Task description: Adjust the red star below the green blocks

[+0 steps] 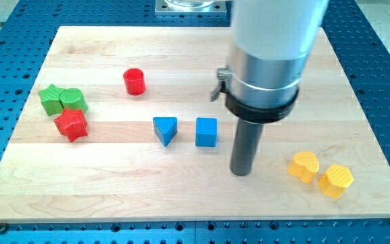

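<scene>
Touching the green blocks from below, glossy red star; my tip well right.

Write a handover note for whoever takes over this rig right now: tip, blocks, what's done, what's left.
My tip rests on the board, right of the blue cube, far from the job's blocks.
The red star sits at the view's left, touching the underside of the two green blocks.
Done: the star is already roughly below the greens.
Left: any fine nudge; the tip would need to cross past the blue triangle first.
The red cylinder and the yellow blocks are out of the way.
</scene>
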Robot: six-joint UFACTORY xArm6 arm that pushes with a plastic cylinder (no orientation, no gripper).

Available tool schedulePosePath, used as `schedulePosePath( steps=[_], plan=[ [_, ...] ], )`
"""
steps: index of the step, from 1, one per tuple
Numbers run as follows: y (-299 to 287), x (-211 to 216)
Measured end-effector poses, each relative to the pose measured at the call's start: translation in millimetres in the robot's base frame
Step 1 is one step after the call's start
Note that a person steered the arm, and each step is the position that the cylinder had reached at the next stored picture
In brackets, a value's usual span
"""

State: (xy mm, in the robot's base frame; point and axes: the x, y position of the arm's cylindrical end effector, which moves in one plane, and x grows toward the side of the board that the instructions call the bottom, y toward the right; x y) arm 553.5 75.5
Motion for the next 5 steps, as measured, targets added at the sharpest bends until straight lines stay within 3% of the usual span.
schedulePosePath(
  steps=[2, 5],
  plan=[
    [-83, -9],
    [-306, -56]
  ],
)
